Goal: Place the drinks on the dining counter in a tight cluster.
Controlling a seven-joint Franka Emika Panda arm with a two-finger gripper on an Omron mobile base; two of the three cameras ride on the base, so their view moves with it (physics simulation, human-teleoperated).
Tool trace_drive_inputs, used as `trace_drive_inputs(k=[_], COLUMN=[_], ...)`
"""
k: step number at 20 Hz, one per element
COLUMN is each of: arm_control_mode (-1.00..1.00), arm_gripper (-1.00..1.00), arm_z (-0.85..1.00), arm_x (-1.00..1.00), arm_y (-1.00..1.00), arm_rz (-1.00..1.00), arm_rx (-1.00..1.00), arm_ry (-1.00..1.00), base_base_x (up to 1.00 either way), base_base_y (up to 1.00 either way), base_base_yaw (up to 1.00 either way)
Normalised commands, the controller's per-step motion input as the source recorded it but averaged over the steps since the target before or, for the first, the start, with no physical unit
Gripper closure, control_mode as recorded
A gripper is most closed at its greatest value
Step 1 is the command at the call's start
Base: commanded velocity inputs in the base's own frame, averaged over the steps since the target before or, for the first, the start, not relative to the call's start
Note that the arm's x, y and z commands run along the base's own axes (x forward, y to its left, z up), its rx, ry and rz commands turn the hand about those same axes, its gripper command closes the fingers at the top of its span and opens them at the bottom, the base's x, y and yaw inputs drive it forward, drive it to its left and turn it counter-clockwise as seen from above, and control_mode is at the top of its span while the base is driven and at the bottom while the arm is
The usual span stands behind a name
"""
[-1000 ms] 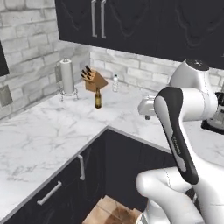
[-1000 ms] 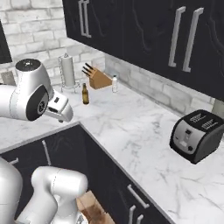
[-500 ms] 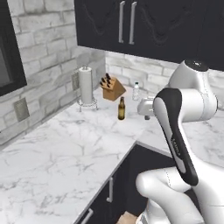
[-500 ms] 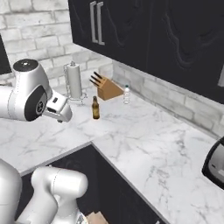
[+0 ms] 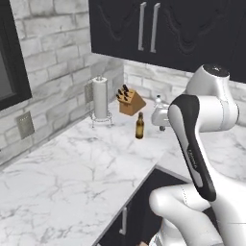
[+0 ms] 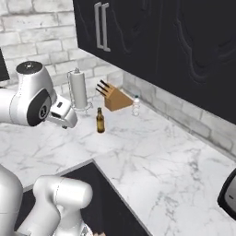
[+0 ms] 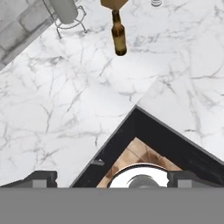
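A brown glass bottle (image 5: 139,126) (image 6: 100,120) (image 7: 118,37) stands upright on the L-shaped marble worktop (image 5: 72,178), in front of the knife block. A clear water bottle (image 6: 136,105) (image 5: 157,100) (image 7: 156,2) stands farther back by the brick wall. My gripper (image 5: 162,128) (image 6: 66,125) (image 7: 114,179) hangs open and empty above the worktop's inner corner, well short of both bottles. The dining counter is out of view.
A knife block (image 5: 129,101) (image 6: 115,97) and a paper-towel roll (image 5: 100,97) (image 6: 78,89) (image 7: 65,9) stand at the back. Dark wall cabinets (image 5: 168,29) hang overhead. A toaster (image 6: 229,191) sits at the far right. The worktop's inner corner edge (image 7: 135,107) drops to dark cabinets.
The whole picture has shifted: the base has moved, so the bottles and knife block now sit nearer and more central. The arm and the open gripper keep the same pose.
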Motion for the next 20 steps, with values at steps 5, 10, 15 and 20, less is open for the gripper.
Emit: trace_drive_inputs(k=[5, 10, 15, 20], arm_control_mode=[1.00, 1.00, 1.00, 1.00], arm_gripper=[-1.00, -1.00, -1.00, -1.00], arm_z=[0.00, 0.00, 0.00, 0.00], arm_x=[0.00, 0.00, 0.00, 0.00], arm_y=[0.00, 0.00, 0.00, 0.00], arm_rz=[0.00, 0.00, 0.00, 0.00], arm_rx=[0.00, 0.00, 0.00, 0.00], arm_ry=[0.00, 0.00, 0.00, 0.00], base_base_x=[1.00, 1.00, 1.00, 1.00], base_base_y=[-0.47, -0.59, -0.80, -0.62], base_base_yaw=[0.17, 0.22, 0.29, 0.27])
